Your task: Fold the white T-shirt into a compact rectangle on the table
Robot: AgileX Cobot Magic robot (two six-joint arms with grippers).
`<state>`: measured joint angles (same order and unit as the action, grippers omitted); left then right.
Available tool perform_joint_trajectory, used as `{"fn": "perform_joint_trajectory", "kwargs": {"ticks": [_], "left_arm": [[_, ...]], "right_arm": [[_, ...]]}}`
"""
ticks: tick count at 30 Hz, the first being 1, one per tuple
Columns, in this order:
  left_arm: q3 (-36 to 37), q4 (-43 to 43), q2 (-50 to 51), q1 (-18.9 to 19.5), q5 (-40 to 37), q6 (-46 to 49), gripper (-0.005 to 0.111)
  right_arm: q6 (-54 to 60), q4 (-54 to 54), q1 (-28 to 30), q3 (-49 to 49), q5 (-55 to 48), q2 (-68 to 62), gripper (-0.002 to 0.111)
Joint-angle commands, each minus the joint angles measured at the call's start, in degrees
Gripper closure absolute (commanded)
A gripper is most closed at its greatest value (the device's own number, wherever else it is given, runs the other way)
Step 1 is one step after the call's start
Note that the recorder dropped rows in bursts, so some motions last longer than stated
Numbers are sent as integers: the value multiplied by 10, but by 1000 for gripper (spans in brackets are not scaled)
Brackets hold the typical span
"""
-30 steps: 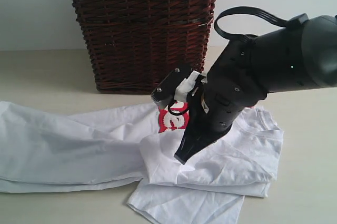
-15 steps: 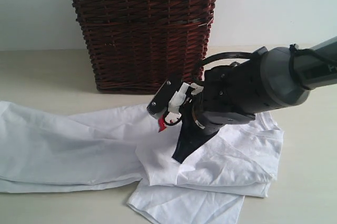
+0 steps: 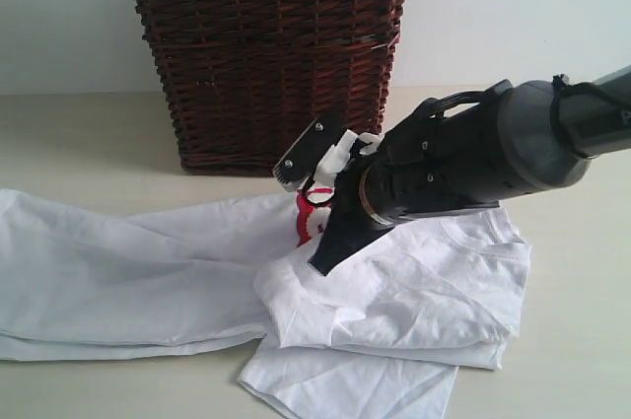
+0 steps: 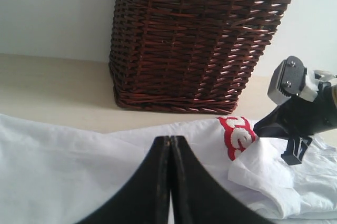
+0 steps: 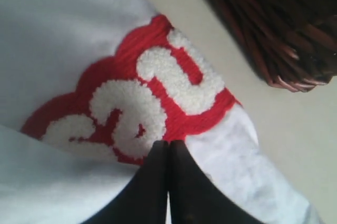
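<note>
The right pincer [image 3: 323, 263] has its jaws pressed together, its tip on a rumpled fold of the white T-shirt [image 3: 118, 281] just beside the red-edged fuzzy lettering [image 5: 147, 97], which is part hidden and unreadable. The left pincer [image 4: 169, 138] is likewise closed, empty, over the spread cloth. The shirt lies crumpled on the table [image 3: 79, 133] before the wicker basket [image 3: 266, 54], with bare tabletop between them and to the right.
</note>
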<state>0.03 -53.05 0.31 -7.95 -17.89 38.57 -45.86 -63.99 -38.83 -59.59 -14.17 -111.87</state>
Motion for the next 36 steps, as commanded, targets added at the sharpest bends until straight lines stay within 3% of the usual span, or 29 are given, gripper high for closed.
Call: {"fn": "perform_joint_trajectory", "kwargs": {"ticks": [1, 5, 11, 21, 27, 36], "left_arm": [[0, -3, -3, 0, -3, 3, 107], [0, -3, -3, 0, -3, 3, 107], [0, -3, -3, 0, -3, 3, 107], [0, -3, -3, 0, -3, 3, 107], [0, -3, -3, 0, -3, 3, 107], [0, -3, -3, 0, -3, 3, 107]], "right_arm": [[-39, -3, 8, -3, 84, 1, 108], [-39, 11, 8, -3, 131, 1, 108], [-38, 44, 8, 0, 70, 19, 108], [-33, 107, 8, 64, 89, 34, 108], [34, 154, 8, 22, -10, -31, 108], [87, 197, 8, -58, -41, -49, 108]]}}
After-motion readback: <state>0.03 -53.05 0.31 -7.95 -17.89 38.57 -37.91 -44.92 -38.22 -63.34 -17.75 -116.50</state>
